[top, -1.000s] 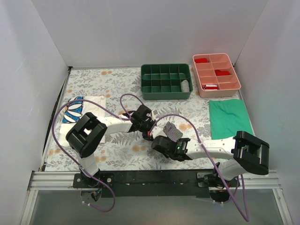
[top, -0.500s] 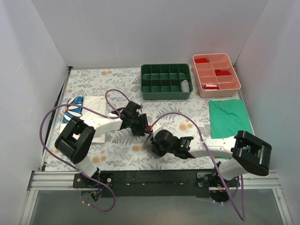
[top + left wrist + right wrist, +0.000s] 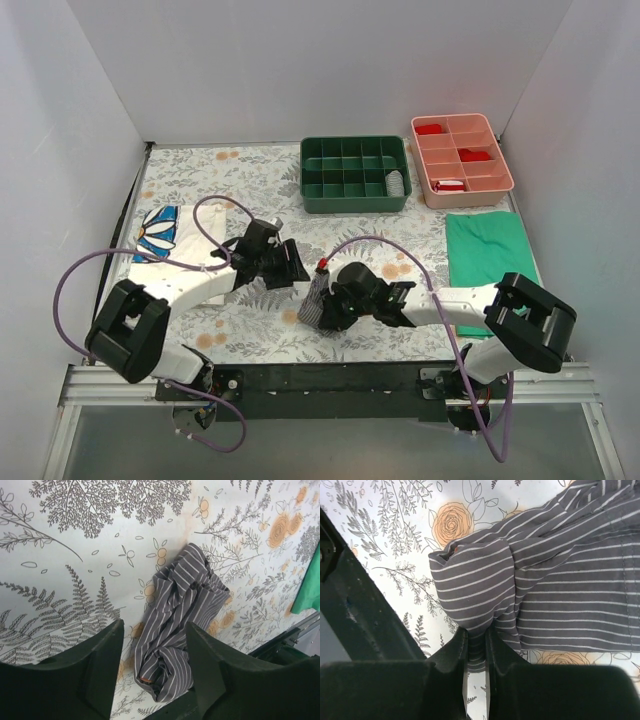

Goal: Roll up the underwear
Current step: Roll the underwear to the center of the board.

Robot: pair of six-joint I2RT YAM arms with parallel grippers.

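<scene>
The underwear (image 3: 316, 302), grey with thin white stripes, lies bunched on the floral table mat just ahead of the arms' bases. My right gripper (image 3: 328, 306) is shut on a fold at its edge. In the right wrist view the fingers (image 3: 455, 652) pinch striped cloth between them, and the rest of the underwear (image 3: 555, 575) spreads away to the upper right. My left gripper (image 3: 293, 268) stands open a little up and to the left of the bundle, apart from it. In the left wrist view the crumpled underwear (image 3: 180, 605) shows between and beyond the spread fingers (image 3: 100, 660).
A green compartment tray (image 3: 355, 150) at the back holds a rolled striped piece (image 3: 395, 183). A pink tray (image 3: 495, 185) with red items stands to its right. A plain green cloth (image 3: 487, 250) lies at the right, a daisy-print cloth (image 3: 165, 235) at the left.
My left gripper has opened, let go of the cloth and drawn back to the left. The right gripper has carried the underwear left and nearer, still shut on it.
</scene>
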